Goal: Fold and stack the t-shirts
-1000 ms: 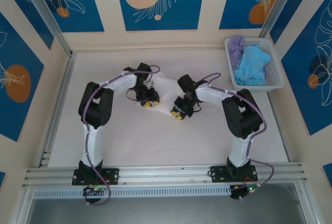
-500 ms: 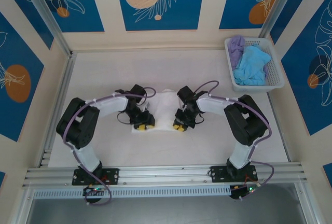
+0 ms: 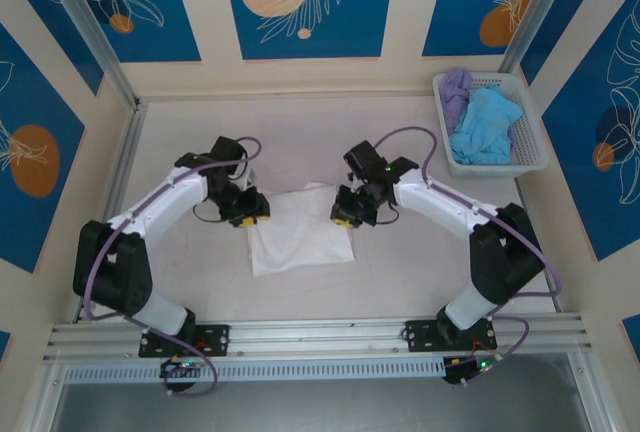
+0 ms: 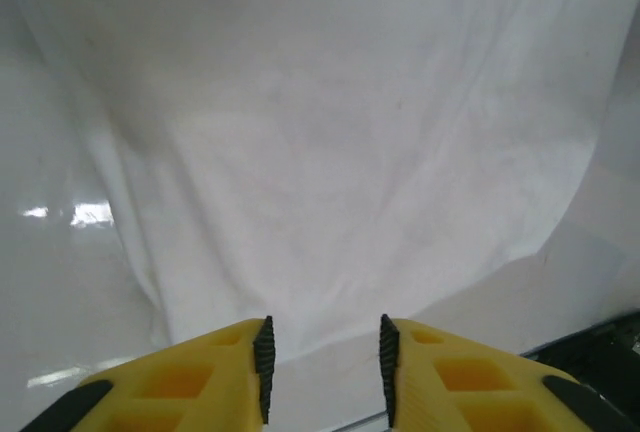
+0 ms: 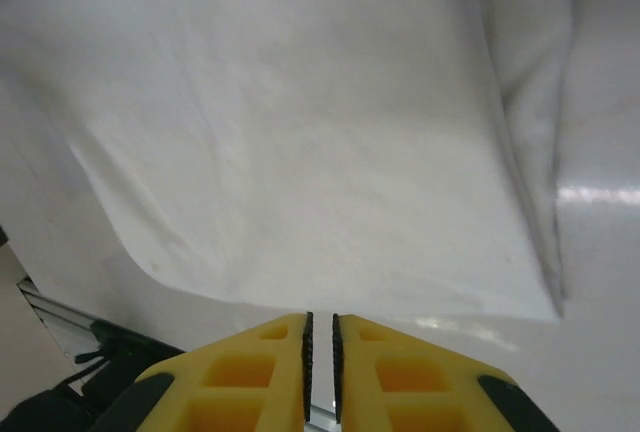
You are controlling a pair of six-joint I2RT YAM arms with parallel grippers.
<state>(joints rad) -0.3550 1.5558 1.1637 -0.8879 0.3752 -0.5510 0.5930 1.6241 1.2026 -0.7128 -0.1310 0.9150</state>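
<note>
So far we count one shirt folded. The white t-shirt (image 3: 298, 237) lies as a compact, slightly skewed rectangle in the middle of the table (image 3: 200, 122), somewhat nearer the near edge than the far one. Our left gripper (image 3: 251, 219) sits at the fold's far left corner, jaws parted with nothing between them. Our right gripper (image 3: 341, 219) sits at the far right corner, jaws closed almost pad to pad on nothing. In the right wrist view the cloth's edge lies just ahead of them. The light blue t-shirt (image 3: 485, 127) and the lavender t-shirt (image 3: 457, 85) lie bunched in the basket (image 3: 497, 169) at the table's far right corner. We judge the task about a third done, with two shirts left to fetch, fold and stack on the white one.
</note>
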